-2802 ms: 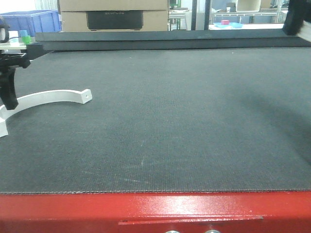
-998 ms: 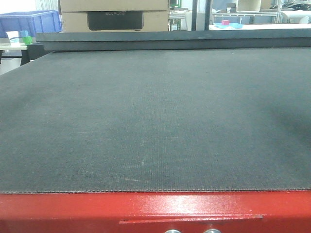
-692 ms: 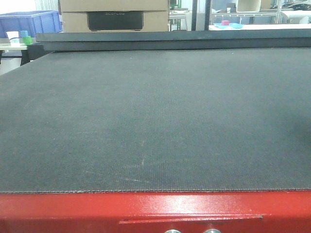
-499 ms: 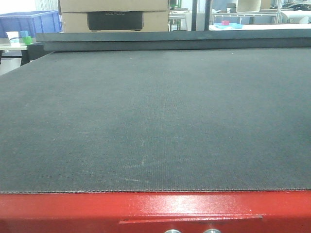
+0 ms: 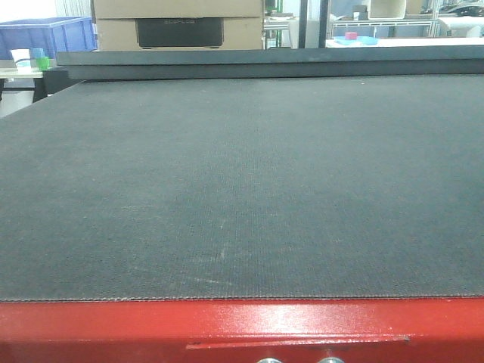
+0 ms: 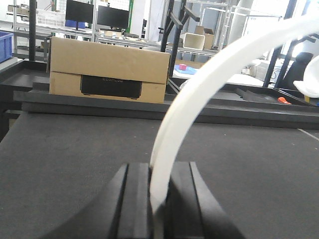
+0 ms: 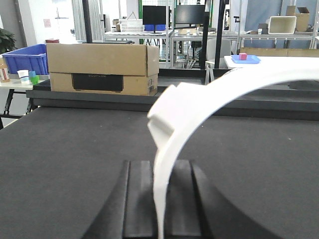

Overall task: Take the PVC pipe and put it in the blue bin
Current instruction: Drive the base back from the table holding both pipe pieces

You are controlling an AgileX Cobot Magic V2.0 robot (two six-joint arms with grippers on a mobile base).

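PVC pipe point(image 6: 199, 84), a white curved strip, shows in both wrist views, pinched in a gripper over the table and arcing up and away to the right; in the right wrist view point(image 7: 209, 89) it carries a flat stepped tab near the grip; whether the two arms hold one piece or two, I cannot tell.

The table point(image 5: 242, 189) is covered edge to edge by a black woven mat, with a red painted band point(image 5: 242, 329) along its near edge; a raised dark ledge runs along the far edge.

A cardboard box point(image 5: 178, 23) with a dark cut-out handle stands behind that ledge, left of the middle of the far edge.

The blue bin point(image 5: 53, 34) stands beyond the table's far left corner, well apart from the pipe; small cups point(image 5: 30, 57) stand on a side surface in front of it.

The left gripper point(image 6: 157, 196) has its black fingers point(image 6: 134, 199) pressed onto the strip's lower end; the right gripper point(image 7: 162, 199) clamps its fingers point(image 7: 139, 199) on the strip the same way.
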